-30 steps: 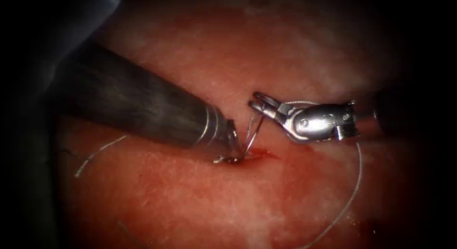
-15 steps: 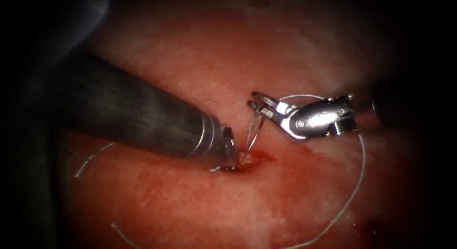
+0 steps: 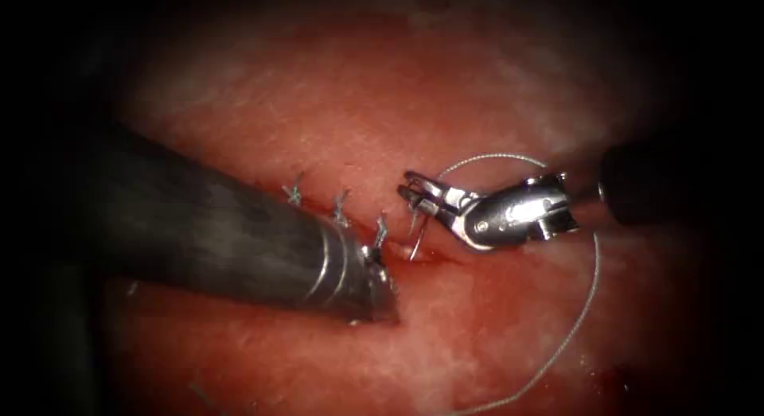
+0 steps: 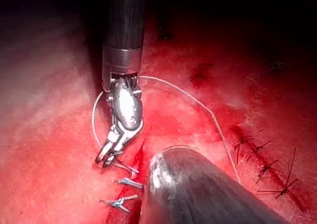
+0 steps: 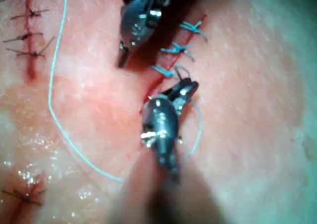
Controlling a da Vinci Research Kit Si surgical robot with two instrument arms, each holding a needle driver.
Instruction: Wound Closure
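My right tool (image 3: 407, 188) comes in from the right over the cut (image 3: 436, 258) in the tissue (image 3: 318, 106), its jaws shut on the upper part of the curved needle (image 3: 415, 235). The needle hangs down, and its lower end meets the tissue at the cut's open end. From the right tool the thread (image 3: 595, 265) arcs up, round to the right and down. My left tool (image 3: 382, 301) lies below and left of the needle; in the right wrist view its jaws (image 5: 122, 59) look shut with nothing in them. The left wrist view shows the right tool (image 4: 103, 159) beside the stitches.
Three knotted stitches (image 3: 341, 208) close the cut to the left of the needle. Another stitched cut (image 4: 262, 154) lies off to the side, also seen as a sutured line (image 5: 29, 30). One more stitched cut lies at the lower right near the thread.
My left tool has drawn back down and to the left, away from the needle, uncovering the three stitches. The right tool has shifted slightly left and down with the needle.
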